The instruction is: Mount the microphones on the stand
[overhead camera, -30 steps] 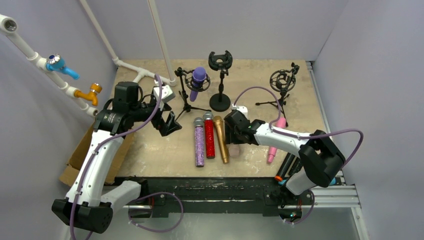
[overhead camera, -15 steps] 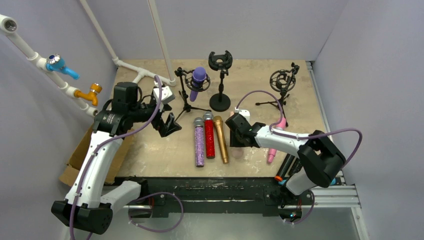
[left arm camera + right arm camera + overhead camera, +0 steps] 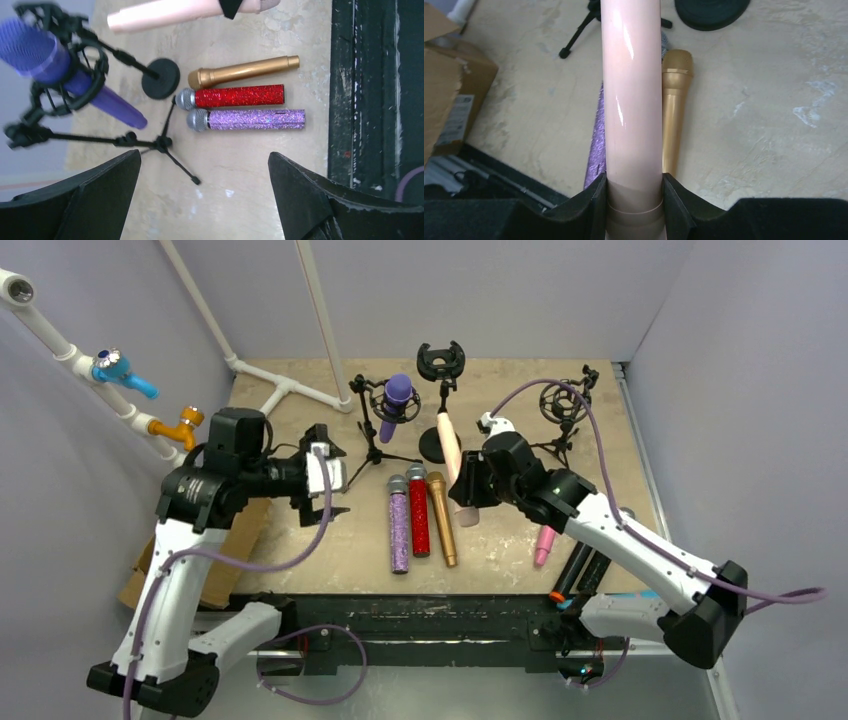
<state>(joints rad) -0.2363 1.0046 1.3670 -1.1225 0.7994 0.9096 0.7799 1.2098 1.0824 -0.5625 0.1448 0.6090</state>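
My right gripper (image 3: 462,488) (image 3: 633,200) is shut on the peach microphone (image 3: 450,452) (image 3: 631,100) near its head, holding it off the table with its handle end by the middle stand (image 3: 441,390), whose clip is empty. The glittery purple (image 3: 399,525), glittery red (image 3: 418,512) and gold (image 3: 442,518) microphones lie side by side below it. A plain purple microphone (image 3: 395,405) sits in the left stand. The right stand (image 3: 563,405) is empty. A pink microphone (image 3: 546,540) lies at the right. My left gripper (image 3: 325,485) (image 3: 205,195) hangs open over bare table.
Dark microphones (image 3: 580,570) lie beside the right arm's base. A cardboard box (image 3: 150,560) sits off the table's left edge. White pipes with valves (image 3: 120,370) run along the left wall. A black rail (image 3: 420,615) borders the front edge.
My right gripper closed on the peach microphone, lifted it off the table and carried it back toward the middle stand. The left arm rose slightly, still open.
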